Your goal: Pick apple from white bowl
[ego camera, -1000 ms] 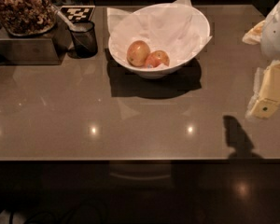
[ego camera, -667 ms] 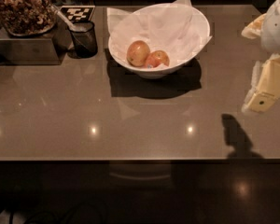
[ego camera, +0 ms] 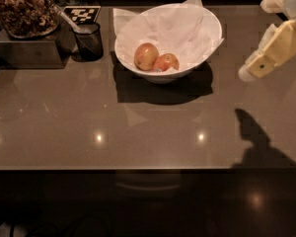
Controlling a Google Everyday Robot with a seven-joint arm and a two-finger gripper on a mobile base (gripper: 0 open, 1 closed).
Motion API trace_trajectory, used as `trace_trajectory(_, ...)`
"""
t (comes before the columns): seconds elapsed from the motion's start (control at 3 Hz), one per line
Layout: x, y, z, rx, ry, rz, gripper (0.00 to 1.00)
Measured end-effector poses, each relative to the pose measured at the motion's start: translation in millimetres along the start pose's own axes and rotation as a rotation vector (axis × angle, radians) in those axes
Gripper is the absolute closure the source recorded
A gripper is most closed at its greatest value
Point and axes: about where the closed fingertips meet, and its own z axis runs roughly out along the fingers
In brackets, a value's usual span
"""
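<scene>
The large white bowl [ego camera: 207, 26], lined with crumpled white paper, stands at the back middle of the brown table. Two apples lie in it side by side. The redder, smaller apple [ego camera: 166, 62] is on the right. The paler yellow-gold apple [ego camera: 146, 56] is on the left, touching it. My gripper [ego camera: 259, 63] hangs above the table at the right edge of the view, to the right of the bowl and clear of it. It casts a dark shadow [ego camera: 254, 137] on the table near the front edge.
A small dark cup [ego camera: 89, 41] with a utensil in it stands left of the bowl. A metal box [ego camera: 24, 51] topped by a tray of brown snacks is at the back left. A checkered marker [ego camera: 81, 15] lies behind the cup. The table's front edge [ego camera: 138, 169] crosses the view.
My gripper has moved up and to the left, closer to the bowl. The bowl and both apples have not moved.
</scene>
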Motion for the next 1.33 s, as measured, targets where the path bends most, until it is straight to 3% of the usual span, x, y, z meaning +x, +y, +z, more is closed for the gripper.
trace_trajectory(0.67, -7.0, -3.4, 1.9, 0.002, -0.058, 0.045, 0.0)
trace_trajectory(1.0, -18.2, -27.5, 24.0, 0.002, -0.135, 0.121, 0.0)
trace_trajectory(1.33, -37.7, -53.4, 51.9, -0.018, -0.163, 0.135, 0.0)
